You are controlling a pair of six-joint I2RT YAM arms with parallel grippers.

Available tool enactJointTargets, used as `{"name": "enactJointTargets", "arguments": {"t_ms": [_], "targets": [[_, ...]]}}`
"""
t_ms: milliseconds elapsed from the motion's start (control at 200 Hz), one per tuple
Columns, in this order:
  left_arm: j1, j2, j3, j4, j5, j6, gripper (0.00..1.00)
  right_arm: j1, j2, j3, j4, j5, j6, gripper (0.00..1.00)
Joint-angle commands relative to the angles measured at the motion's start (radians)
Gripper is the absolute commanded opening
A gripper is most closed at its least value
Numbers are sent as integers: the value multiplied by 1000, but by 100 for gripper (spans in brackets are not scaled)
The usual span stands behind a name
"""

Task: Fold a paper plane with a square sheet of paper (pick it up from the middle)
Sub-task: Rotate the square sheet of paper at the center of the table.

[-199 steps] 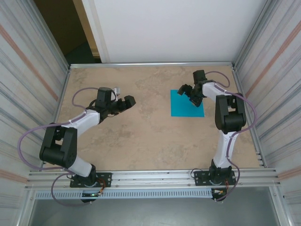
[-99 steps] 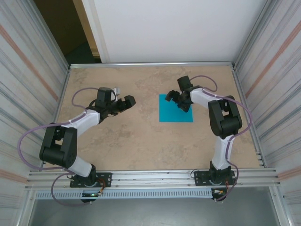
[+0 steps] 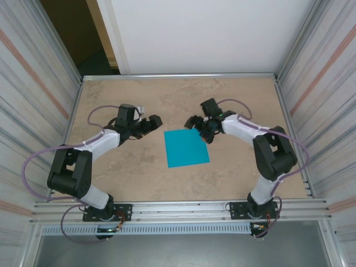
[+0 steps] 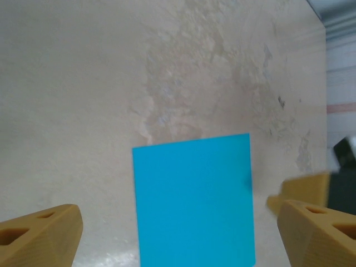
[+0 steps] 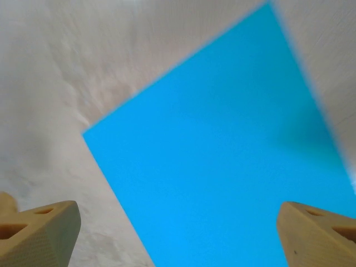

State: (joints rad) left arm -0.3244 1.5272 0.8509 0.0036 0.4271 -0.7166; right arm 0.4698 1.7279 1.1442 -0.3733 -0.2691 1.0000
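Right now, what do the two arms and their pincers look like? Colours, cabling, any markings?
The left arm and right arm have white link shells with black joint housings. A purple cable loops along each. The left pincer and right pincer have black bodies and tan wedge-shaped fingers with small holes. No markings legible.

square sheet of paper [image 3: 187, 148]: smooth, matte | table [image 3: 139, 178]: mottled stone-look, smooth | rail [image 3: 178, 208]: bare metal
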Motion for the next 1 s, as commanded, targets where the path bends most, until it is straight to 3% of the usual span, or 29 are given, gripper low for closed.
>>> {"name": "enactJointTargets", "arguments": {"t_ms": [0,135,311,656,997], "targets": [[-67,18,40,-67,38,-58,87,-71,-9,-13,-101,-61,-166,84],[-159,56,51,-62,42,-136,79,-92,45,35,-181,-77,-303,71],[-224,161,91,-14,65,-194,70,-91,119,92,-196,-80,-323,57],[-234,261,166,-121,2,-115,65,-59,182,69,-138,-124,-284,49],[-190,316,177,-148,4,-79,69,-16,161,-13,-142,-87,-246,48]]}}
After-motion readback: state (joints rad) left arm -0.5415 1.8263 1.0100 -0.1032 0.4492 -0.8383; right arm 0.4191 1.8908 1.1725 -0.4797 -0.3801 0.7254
